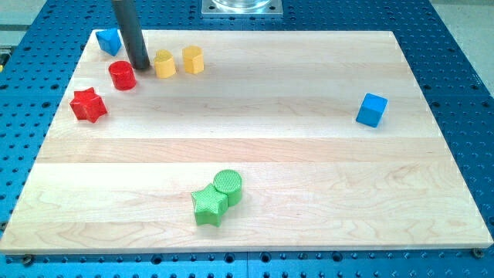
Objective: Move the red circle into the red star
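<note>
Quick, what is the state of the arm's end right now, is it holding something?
My tip: a plain rod, holding nothing. It stands just to the view's right of the red circle, between it and a yellow block; contact cannot be told.

A robotics lab bench: a pale wooden surface (309, 154) sits on a blue perforated mounting plate (31, 85), metal arm base (241, 7) at 12 o'clock.

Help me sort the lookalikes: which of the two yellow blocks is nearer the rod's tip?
The left yellow block, sitting just right of my tip; the other yellow block lies farther toward the view's right.
</note>
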